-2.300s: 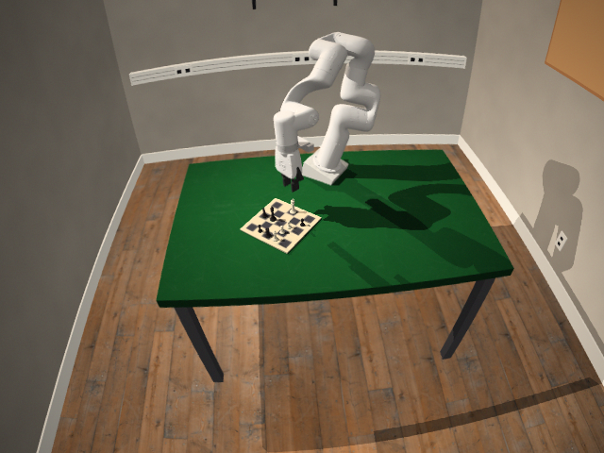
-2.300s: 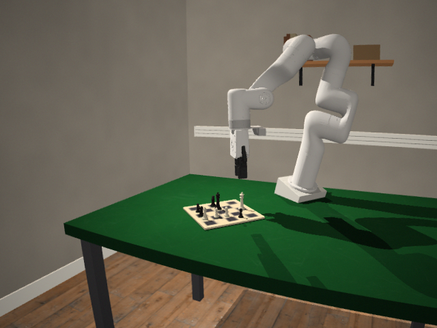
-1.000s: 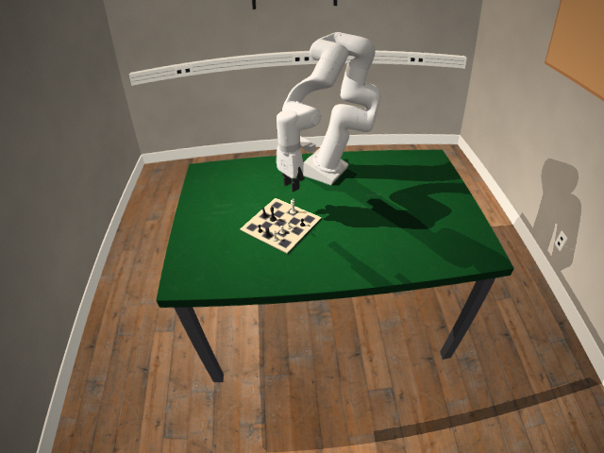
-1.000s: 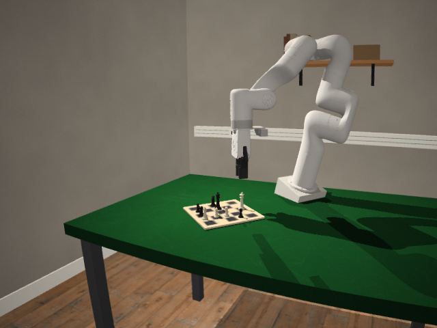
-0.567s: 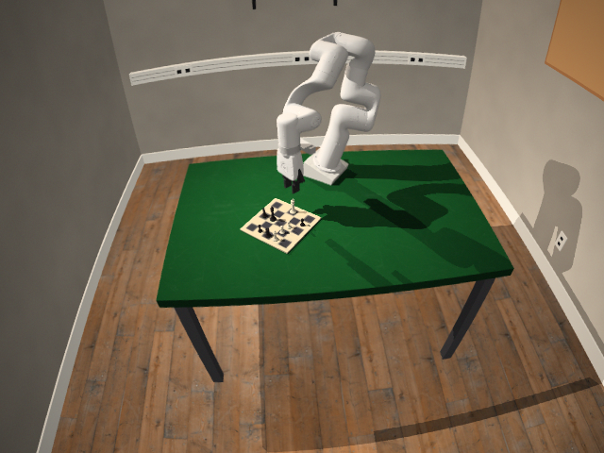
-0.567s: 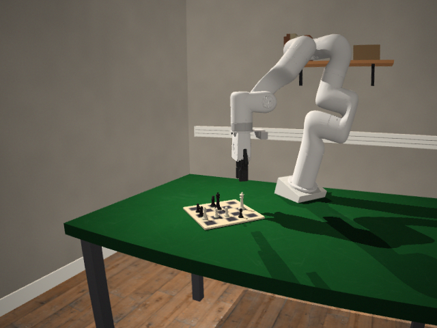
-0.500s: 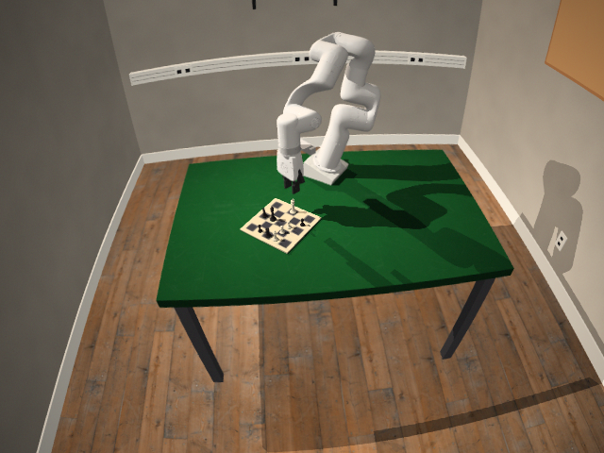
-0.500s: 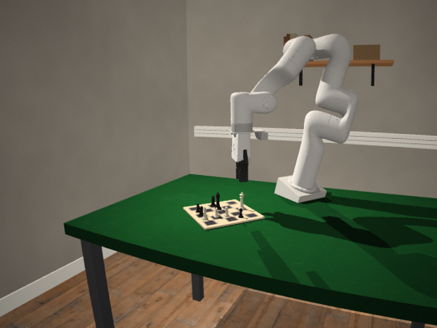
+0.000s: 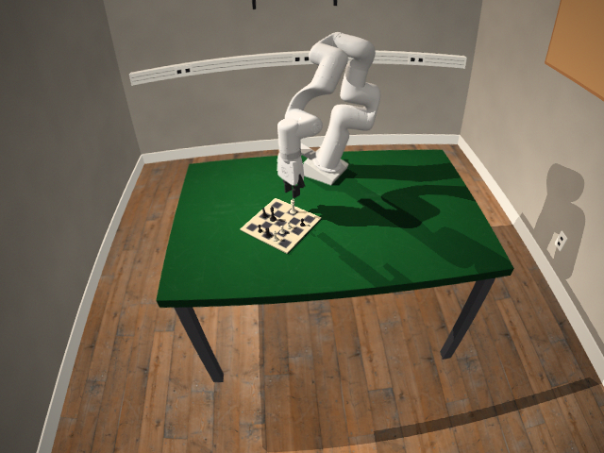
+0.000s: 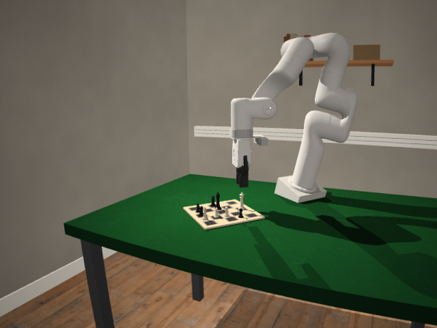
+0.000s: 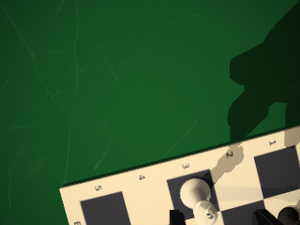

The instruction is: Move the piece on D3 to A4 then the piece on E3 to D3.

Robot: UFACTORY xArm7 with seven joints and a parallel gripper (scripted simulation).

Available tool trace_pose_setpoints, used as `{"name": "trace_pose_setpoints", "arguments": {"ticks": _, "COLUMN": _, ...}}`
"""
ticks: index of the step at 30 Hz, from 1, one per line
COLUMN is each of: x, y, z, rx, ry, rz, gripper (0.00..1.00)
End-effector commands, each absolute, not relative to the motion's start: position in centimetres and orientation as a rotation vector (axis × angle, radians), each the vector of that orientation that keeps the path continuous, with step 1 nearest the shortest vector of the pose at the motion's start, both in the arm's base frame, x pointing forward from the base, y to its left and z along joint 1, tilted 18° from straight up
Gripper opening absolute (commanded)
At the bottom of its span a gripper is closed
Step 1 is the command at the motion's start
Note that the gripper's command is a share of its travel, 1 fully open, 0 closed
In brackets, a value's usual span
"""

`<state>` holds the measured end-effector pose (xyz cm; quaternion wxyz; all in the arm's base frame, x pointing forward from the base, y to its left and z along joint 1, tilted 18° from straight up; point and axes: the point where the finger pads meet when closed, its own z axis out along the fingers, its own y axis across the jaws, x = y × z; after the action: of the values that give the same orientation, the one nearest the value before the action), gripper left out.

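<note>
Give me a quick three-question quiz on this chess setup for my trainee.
1. True or false: the hand is gripping a chess piece.
2. Where is the hand relative to the board? A) above it, near the tall white piece; B) resting on the table; C) beside the arm's base.
3. In the wrist view, which number is printed on the board's edge next to the white piece's square?

Key: 1. False, it holds nothing. 2. A. 3. Three.

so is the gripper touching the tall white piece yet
Apart. The exterior view shows green table between the gripper and the top of the tall white piece.
</note>
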<state>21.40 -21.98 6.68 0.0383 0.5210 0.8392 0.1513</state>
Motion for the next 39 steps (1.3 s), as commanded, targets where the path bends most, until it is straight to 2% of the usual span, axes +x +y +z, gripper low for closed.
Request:
{"name": "trace_pose_setpoints", "arguments": {"ticks": 1, "x": 21.67, "y": -21.94, "z": 6.0, "rx": 1.596, "ry": 2.571, "rz": 0.466, "gripper": 0.43}}
{"name": "trace_pose_setpoints", "arguments": {"ticks": 39, "x": 21.89, "y": -21.68, "z": 5.02, "rx": 1.596, "ry": 2.571, "rz": 0.466, "gripper": 0.43}}
